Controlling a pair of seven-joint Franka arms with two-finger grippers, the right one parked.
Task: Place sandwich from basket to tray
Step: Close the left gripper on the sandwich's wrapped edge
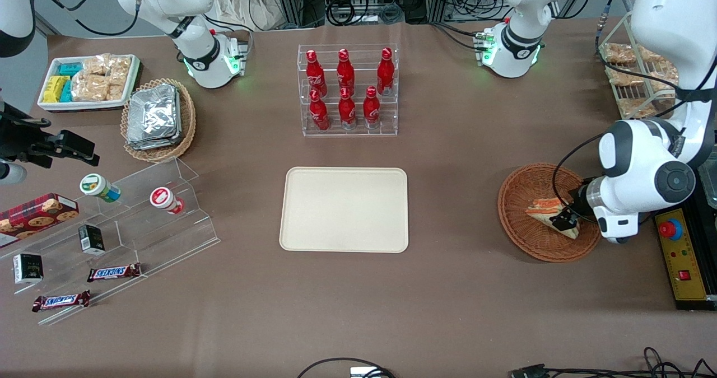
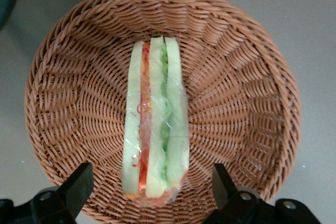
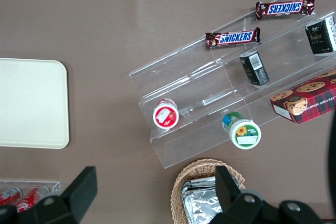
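Observation:
The wrapped wedge sandwich (image 1: 546, 209) lies in the round reddish-brown wicker basket (image 1: 526, 190) at the working arm's end of the table. In the left wrist view the sandwich (image 2: 155, 124) lies in the basket (image 2: 241, 93) with pale bread, orange-red and green layers. My left gripper (image 1: 564, 219) hangs over the sandwich's wide end, open, one finger on each side of it without touching (image 2: 152, 184). The cream-beige tray (image 1: 344, 209) lies empty at the table's middle.
A clear rack of red bottles (image 1: 347, 89) stands farther from the front camera than the tray. A wire rack of bagged snacks (image 1: 633, 75) and a yellow control box (image 1: 683, 266) flank the basket. Clear stepped shelves with snacks (image 1: 112, 238) lie toward the parked arm's end.

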